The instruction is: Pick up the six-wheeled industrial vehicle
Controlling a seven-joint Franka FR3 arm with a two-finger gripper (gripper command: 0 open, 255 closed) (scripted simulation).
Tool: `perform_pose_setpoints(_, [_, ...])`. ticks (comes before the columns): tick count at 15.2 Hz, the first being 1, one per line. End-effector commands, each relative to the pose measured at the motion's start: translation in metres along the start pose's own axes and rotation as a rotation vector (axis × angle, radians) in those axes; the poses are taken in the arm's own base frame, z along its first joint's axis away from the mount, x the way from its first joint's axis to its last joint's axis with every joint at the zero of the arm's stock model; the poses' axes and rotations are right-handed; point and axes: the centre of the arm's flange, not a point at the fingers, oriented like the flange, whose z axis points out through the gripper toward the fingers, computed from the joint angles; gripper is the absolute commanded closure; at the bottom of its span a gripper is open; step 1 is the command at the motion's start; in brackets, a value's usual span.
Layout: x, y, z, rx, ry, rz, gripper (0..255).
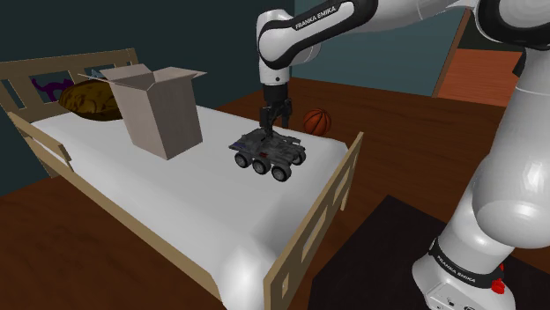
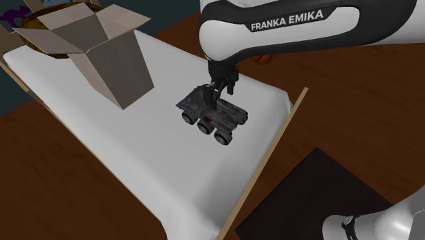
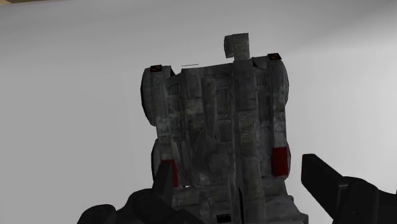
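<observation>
Shoulder view: the hand (image 1: 270,125) points straight down onto the grey six-wheeled vehicle (image 1: 269,151) on the bed (image 1: 176,195), spread open either side, clasping nothing.

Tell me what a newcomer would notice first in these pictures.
The dark grey six-wheeled toy vehicle on the white bed stands out, with the black jaws of the white arm open over it. Beside it stands an open brown cardboard box, and an orange basketball lies beyond the bed.

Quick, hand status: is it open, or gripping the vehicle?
Hand: open, down over the grey six-wheeled toy vehicle, one finger on either side of it, not clasping it.
</observation>
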Motion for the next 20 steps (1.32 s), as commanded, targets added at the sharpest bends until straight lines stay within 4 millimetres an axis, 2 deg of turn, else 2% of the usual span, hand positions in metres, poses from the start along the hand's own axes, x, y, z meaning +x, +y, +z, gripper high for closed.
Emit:
perform_pose_setpoints(1, [0.001, 0.0, 0.004, 0.0, 0.0, 0.0, 0])
perform_pose_setpoints(2, [0.001, 0.001, 0.004, 0.0, 0.0, 0.0, 255])
perform_pose_setpoints(11, [0.001, 0.001, 0.004, 0.0, 0.0, 0.0, 255])
perform_pose_setpoints(20, [-0.003, -0.001, -0.043, 0.0, 0.0, 0.0, 255])
